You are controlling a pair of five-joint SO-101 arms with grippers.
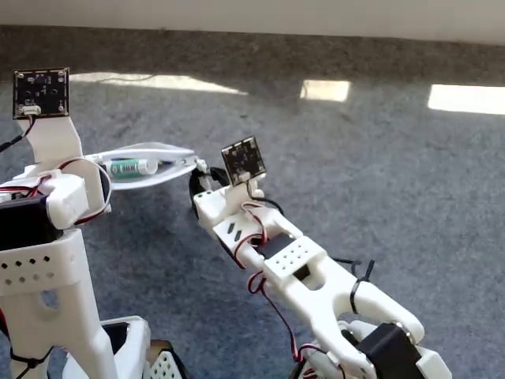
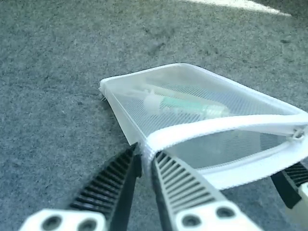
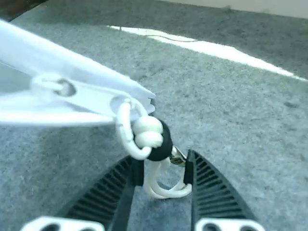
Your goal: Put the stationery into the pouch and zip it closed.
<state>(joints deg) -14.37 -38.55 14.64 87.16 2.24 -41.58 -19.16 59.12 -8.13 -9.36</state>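
The setting is an indoor room used as a small robotics work area; whether it is an office, a lab or a home cannot be determined. The work surface [image 1: 379, 181] is covered in a grey, short-pile, carpet-like material. It is bounded at the far side by a pale strip [image 1: 316, 14] resembling the base of a wall, and bright patches of daylight [image 1: 465, 99] fall across it. Two white arms [image 1: 316, 276] with exposed wiring and bare camera boards [image 1: 243, 160] are stationed on it.
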